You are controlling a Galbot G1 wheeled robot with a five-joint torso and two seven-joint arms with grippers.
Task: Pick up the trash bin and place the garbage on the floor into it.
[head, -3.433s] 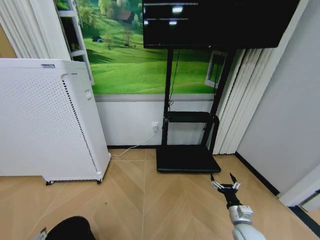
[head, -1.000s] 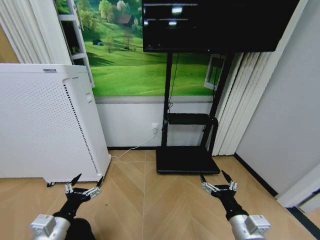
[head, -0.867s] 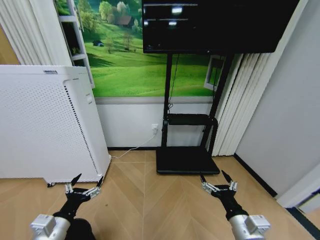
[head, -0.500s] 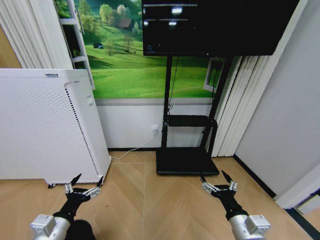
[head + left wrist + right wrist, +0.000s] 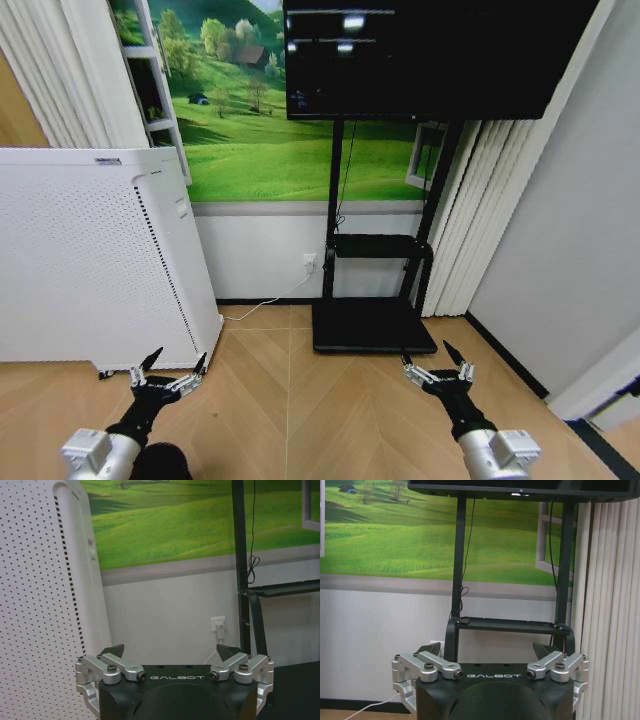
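Low in front of me, both arms reach forward over the light tan herringbone wooden floor [image 5: 300,400], level with each other and well apart. My left gripper [image 5: 167,376] hangs just off the lower front corner of the tall white perforated appliance [image 5: 90,260], its fingers spread wide and grasping nothing; the left wrist view shows that perforated wall close alongside the left gripper [image 5: 171,653]. My right gripper [image 5: 434,368] is likewise released and empty, hovering near the front edge of the flat black base [image 5: 372,326] of the black metal TV stand [image 5: 380,245], which carries the dark screen [image 5: 430,55]; the right wrist view looks straight at the stand's shelf past the right gripper [image 5: 489,651]. Between the two claws I have an open stretch of floor. A grey wall [image 5: 570,220] and white vertical blinds [image 5: 470,220] close off the right side. At the bottom edge beside my left arm sits a dark rounded shape [image 5: 160,464]; I cannot tell whether it is the trash bin.
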